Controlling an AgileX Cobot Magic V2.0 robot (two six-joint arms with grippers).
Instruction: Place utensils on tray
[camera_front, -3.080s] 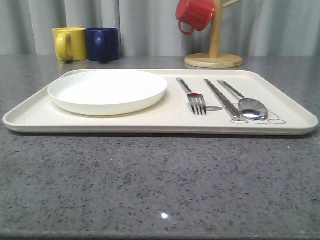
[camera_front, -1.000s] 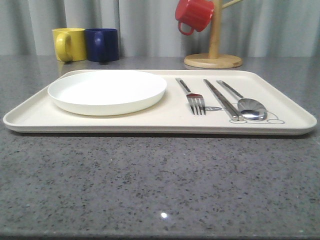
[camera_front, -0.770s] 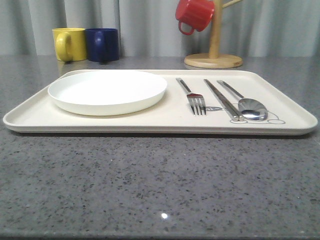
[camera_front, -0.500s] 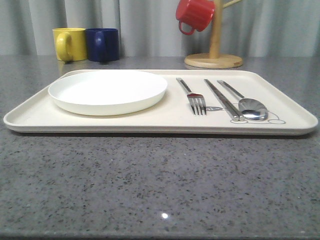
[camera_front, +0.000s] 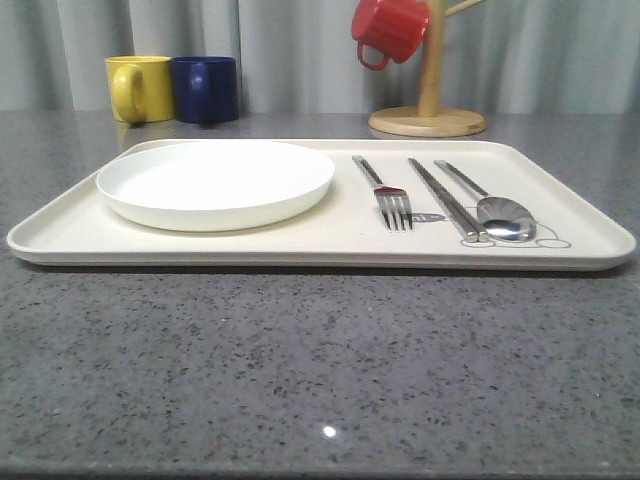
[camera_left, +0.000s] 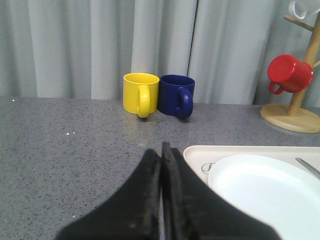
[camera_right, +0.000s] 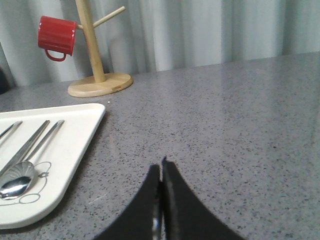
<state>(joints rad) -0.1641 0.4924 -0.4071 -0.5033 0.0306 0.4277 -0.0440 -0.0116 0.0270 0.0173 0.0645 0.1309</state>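
The tray (camera_front: 330, 245) lies flat on the grey surface (camera_front: 320, 370) and carries every item of the task. The plate (camera_front: 215, 183) occupies the left half. The fork (camera_front: 385, 192), the chopsticks (camera_front: 445, 200) and the spoon (camera_front: 492, 208) lie to its right in that order, handles pointing far and working ends near, roughly parallel and just apart. This layout resembles a table setting, which suggests the placement is complete.

The left hand (camera_left: 161, 150) is closed, fingers pressed together with nothing between them; it is held high on the near side. The right hand (camera_right: 161, 167) is likewise closed and empty, over bare surface to the right of the tray. Both appear parked clear of the load.

The front view shows the full row of utensils and the plate together. The left wrist view shows the mug handles more clearly: the yellow mug (camera_left: 140, 93) and blue mug (camera_left: 176, 95) stand touching, well beyond the tray. The right wrist view shows the open surface right of the tray and the wooden stand (camera_right: 99, 82) with the red mug (camera_right: 56, 30) hung on a peg.
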